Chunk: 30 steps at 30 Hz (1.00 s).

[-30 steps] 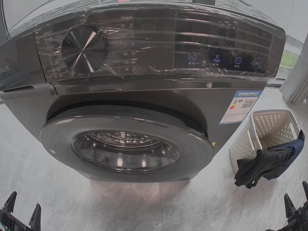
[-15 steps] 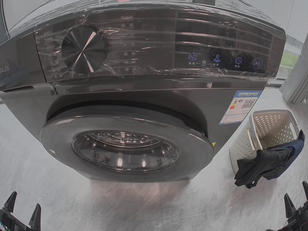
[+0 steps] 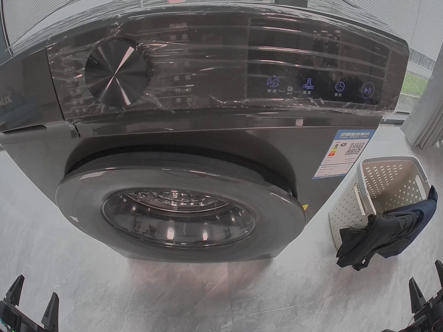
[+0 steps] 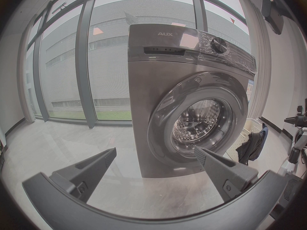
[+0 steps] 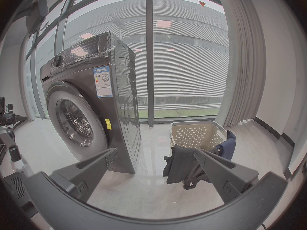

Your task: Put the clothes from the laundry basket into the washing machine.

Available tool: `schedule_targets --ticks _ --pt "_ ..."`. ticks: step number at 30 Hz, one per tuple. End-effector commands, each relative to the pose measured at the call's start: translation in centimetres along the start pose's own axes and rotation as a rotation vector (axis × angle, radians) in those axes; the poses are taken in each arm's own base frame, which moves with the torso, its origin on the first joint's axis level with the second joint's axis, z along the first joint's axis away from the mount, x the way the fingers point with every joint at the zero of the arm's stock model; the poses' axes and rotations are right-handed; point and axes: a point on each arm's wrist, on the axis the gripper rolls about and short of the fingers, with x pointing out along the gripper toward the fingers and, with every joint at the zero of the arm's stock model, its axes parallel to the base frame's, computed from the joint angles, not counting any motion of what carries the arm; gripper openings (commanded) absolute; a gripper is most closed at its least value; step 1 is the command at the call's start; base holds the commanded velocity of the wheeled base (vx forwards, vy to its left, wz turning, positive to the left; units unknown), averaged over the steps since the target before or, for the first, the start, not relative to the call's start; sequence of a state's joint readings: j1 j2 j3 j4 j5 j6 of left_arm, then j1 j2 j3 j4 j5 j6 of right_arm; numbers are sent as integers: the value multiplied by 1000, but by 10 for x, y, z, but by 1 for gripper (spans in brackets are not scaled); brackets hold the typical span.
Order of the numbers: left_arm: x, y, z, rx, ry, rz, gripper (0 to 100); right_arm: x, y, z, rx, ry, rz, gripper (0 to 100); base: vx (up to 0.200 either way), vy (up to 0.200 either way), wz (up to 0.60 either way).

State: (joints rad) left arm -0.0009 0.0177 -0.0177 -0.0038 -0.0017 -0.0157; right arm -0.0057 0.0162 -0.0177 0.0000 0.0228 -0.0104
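Laundry basket (image 3: 392,175) upright on the pale floor (image 3: 194,291), just beside the right front corner of the washing machine (image 3: 194,134). Clothes draped over the basket's near rim: a black garment (image 3: 369,240) hanging down the outside to the floor, and a navy garment (image 3: 422,213) touching it on the right.

Round door (image 3: 180,208) closed over the drum. Left gripper (image 3: 36,287) and right gripper (image 3: 425,273) low over the floor in front of the machine, well apart, each with fingers spread wide and nothing between them.

From the head: dial (image 3: 116,72) and lit touch icons (image 3: 323,87) under wrinkled plastic film.

From the left wrist, past the left gripper (image 4: 154,150): the machine's bare left side, light brand lettering (image 4: 165,34) on the drawer front, and the steel drum (image 4: 200,125) behind the glass.

From the right wrist, past the right gripper (image 5: 155,150): the machine's right side panel, star-shaped holes in the basket's far wall (image 5: 196,134), and a grey curtain (image 5: 243,58) beside tall windows.

Blue-headed energy label (image 3: 344,153) with coloured bars and a square code on the upper right of the machine's front. Small yellow sticker (image 5: 108,124) below it by the door's edge. Print too small to make out.
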Motion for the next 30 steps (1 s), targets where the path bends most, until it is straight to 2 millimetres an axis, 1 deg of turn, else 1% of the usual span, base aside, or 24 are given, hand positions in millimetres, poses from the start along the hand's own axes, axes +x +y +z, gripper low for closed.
schedule_targets --ticks 1,3,9,14,17,30 --pt "0 0 -5 3 -1 1 100 0 0 -5 0 6 0 100 0 200 0" --pt "0 0 -5 7 1 1 100 0 0 -5 0 6 0 100 0 100 0" --pt "0 0 -5 5 1 1 100 0 0 -5 0 6 1 100 0 0 600" --pt "0 0 -5 -1 -1 1 100 0 0 -5 0 6 1 100 0 0 0" --pt "0 0 -5 2 -1 1 100 0 0 -5 0 6 1 100 0 200 0" --pt "0 0 -5 3 1 1 100 0 0 -5 0 6 0 100 0 0 0"
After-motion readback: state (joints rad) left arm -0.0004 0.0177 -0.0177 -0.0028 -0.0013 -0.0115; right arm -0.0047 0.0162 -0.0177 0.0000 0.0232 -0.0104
